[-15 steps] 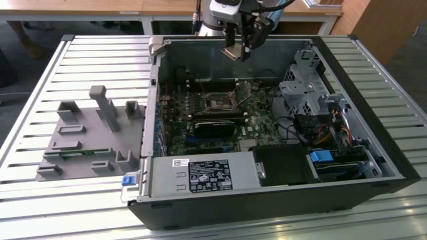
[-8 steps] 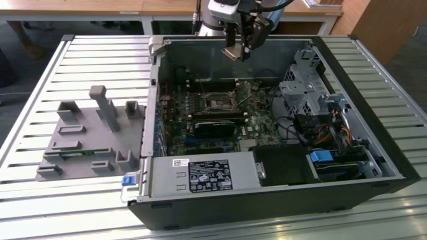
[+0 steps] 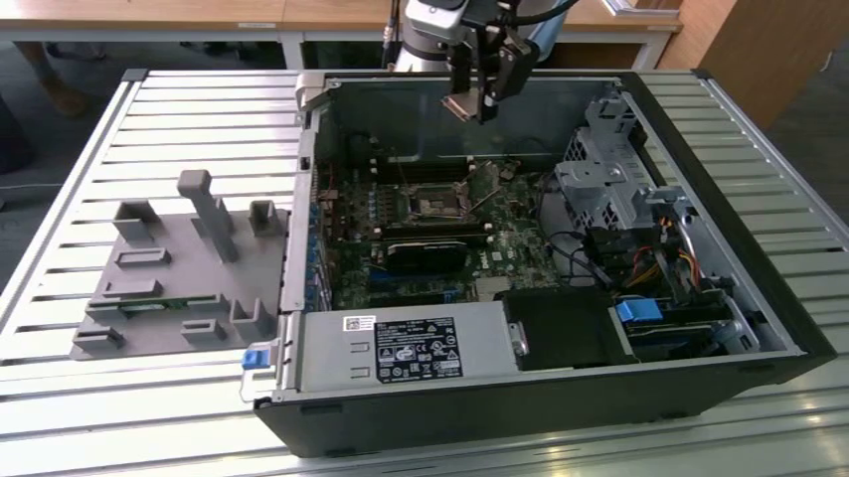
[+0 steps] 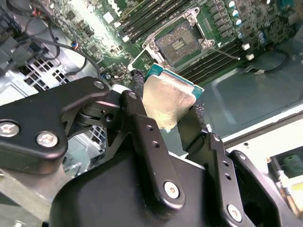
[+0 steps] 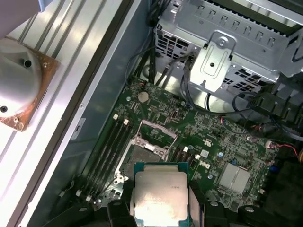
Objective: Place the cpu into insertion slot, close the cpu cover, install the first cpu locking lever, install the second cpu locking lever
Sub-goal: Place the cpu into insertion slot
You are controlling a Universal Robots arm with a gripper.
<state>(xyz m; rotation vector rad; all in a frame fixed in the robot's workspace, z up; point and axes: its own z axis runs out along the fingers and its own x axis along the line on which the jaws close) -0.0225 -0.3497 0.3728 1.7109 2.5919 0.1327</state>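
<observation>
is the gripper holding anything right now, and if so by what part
Yes: the gripper holds the cpu, pinched by two opposite edges between its fingers, metal face bare, in the air and not yet in the insertion slot.

Silver cpu (image 5: 160,194) (green circuit board (image 5: 208,135))

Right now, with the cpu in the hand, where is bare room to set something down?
Free: the slatted table around the grey fixture, on the exterior view's left. Crowded: the drive cage and cables on the exterior view's right. The insertion slot lies uncovered under the held cpu.
</observation>
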